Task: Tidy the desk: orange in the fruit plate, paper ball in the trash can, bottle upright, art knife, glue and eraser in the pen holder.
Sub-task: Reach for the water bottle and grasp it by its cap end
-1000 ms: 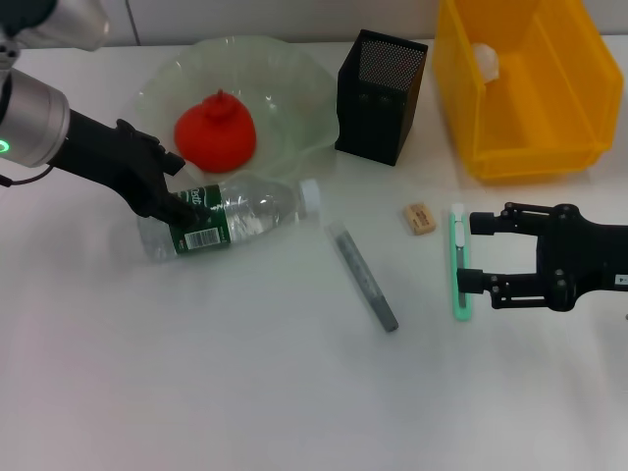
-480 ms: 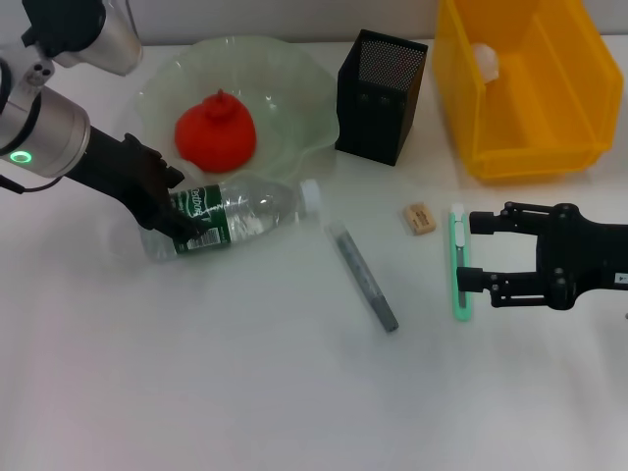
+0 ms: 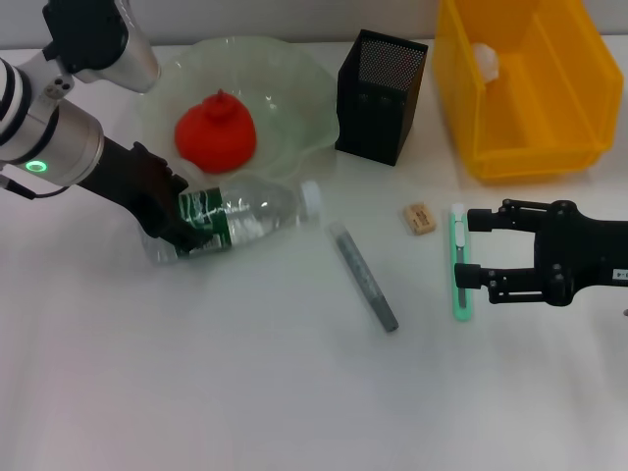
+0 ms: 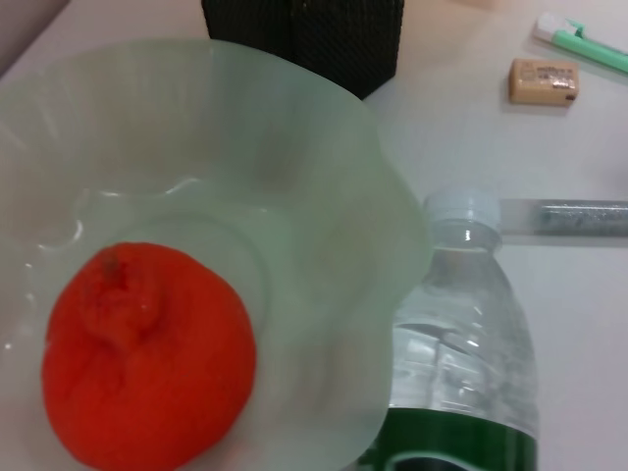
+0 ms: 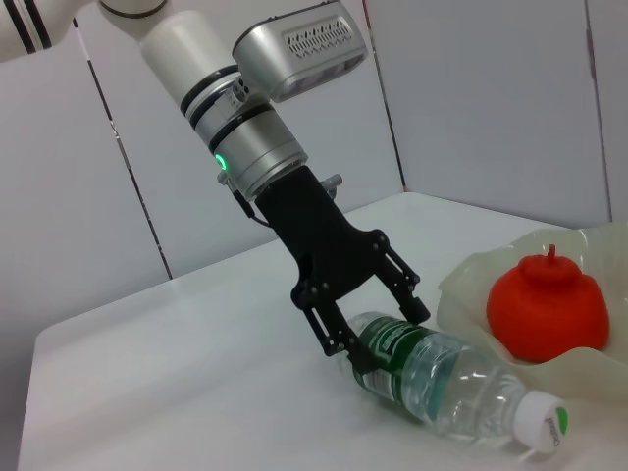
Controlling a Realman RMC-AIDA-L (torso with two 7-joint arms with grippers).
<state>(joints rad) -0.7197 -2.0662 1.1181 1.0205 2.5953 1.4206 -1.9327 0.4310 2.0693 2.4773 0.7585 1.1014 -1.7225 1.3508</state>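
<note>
Two grippers over desk [image 3: 245, 392].
Left gripper [image 3: 186, 224] clamped on bottle's [image 3: 231, 218] labelled end; bottle tilted, cap low, beside plate [image 3: 294, 88]. Right gripper [image 3: 471, 250] spread apart, straddling green knife [image 3: 458, 263].

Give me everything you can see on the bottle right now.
The bottle is small, clear plastic, with a dark green label and a white cap. It lies on its side on the desk, cap toward the pen holder, beside the fruit plate. The left gripper has its jaws closed around the labelled end. It is not upright yet.
</note>
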